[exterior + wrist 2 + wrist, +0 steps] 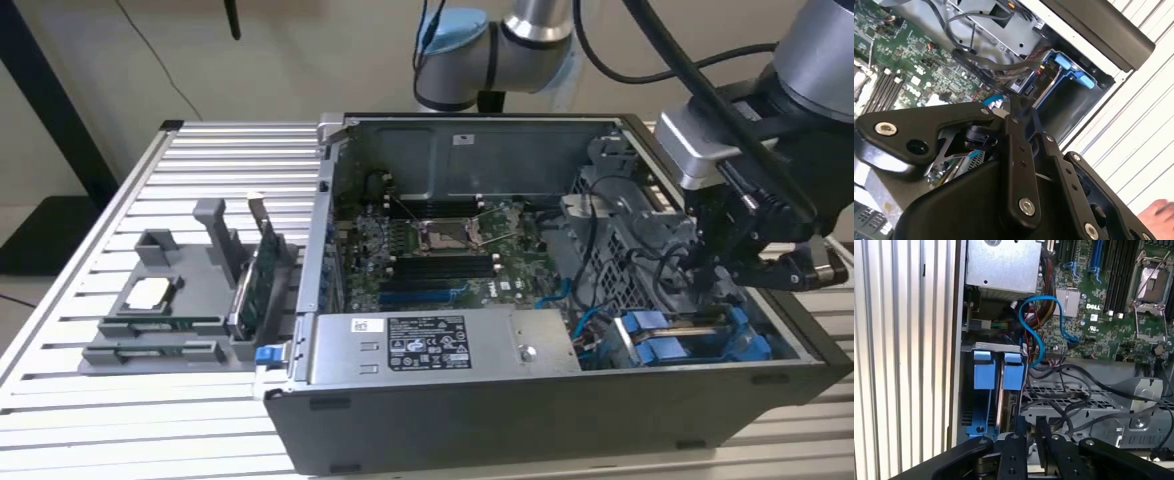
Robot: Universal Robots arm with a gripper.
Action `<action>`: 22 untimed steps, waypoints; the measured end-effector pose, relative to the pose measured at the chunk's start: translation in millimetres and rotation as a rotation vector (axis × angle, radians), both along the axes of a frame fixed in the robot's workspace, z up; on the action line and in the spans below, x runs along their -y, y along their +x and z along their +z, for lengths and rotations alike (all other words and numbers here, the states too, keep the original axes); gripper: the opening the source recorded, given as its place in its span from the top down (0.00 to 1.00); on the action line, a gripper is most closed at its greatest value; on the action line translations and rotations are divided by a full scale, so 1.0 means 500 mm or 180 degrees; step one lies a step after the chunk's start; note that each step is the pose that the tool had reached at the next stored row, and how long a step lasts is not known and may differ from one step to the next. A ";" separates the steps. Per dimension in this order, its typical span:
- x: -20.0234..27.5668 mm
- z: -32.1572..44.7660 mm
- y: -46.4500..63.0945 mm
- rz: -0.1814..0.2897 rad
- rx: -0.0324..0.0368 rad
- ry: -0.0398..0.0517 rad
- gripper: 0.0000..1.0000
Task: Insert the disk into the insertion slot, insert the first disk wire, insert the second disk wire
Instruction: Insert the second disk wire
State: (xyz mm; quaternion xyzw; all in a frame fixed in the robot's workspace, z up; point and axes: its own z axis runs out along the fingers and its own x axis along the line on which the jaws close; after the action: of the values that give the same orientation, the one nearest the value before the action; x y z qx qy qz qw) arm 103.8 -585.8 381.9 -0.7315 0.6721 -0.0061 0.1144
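Pincer (1031,427) fingers stand nearly together, gripping nothing visible, above the disk (1010,407) in its insertion slot (974,410). Black cables (1074,390) crowd beside it; a blue cable (1034,330) loops nearby.

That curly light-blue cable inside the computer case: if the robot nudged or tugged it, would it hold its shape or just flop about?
Probably bendy yet springy: the light-blue cable holds a free-standing S-loop above the green board, so it would likely flex aside, then partly spring back. It looks thin and flat, so probably light. One end seems plugged in by the board, so a tug might strain that connector.
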 end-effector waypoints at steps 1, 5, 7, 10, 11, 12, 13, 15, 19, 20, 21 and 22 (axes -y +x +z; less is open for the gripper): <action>-0.0035 -0.001 0.000 0.0000 0.0010 -0.0027 0.77; -0.0127 -0.007 -0.004 -0.0005 0.0039 -0.0095 0.77; -0.0128 -0.011 -0.005 -0.0060 0.0046 -0.0096 0.77; -0.0129 -0.011 -0.005 -0.0162 0.0044 -0.0097 0.77; -0.0129 -0.011 -0.006 -0.0183 0.0044 -0.0097 0.77; -0.0129 -0.011 -0.007 -0.0203 0.0044 -0.0097 0.77; -0.0129 -0.012 -0.009 -0.0225 0.0045 -0.0097 0.77; -0.0129 -0.012 -0.011 -0.0278 0.0046 -0.0097 0.77; -0.0129 -0.013 -0.013 -0.0398 0.0045 -0.0099 0.77; -0.0129 -0.014 -0.013 -0.0432 0.0044 -0.0099 0.77; -0.0129 -0.015 -0.013 -0.0464 0.0044 -0.0099 0.79; -0.0128 -0.016 -0.013 -0.0493 0.0044 -0.0099 0.84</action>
State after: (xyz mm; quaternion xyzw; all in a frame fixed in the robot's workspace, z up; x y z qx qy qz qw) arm 97.4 -579.4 374.0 -0.6790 0.7257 -0.0303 0.1068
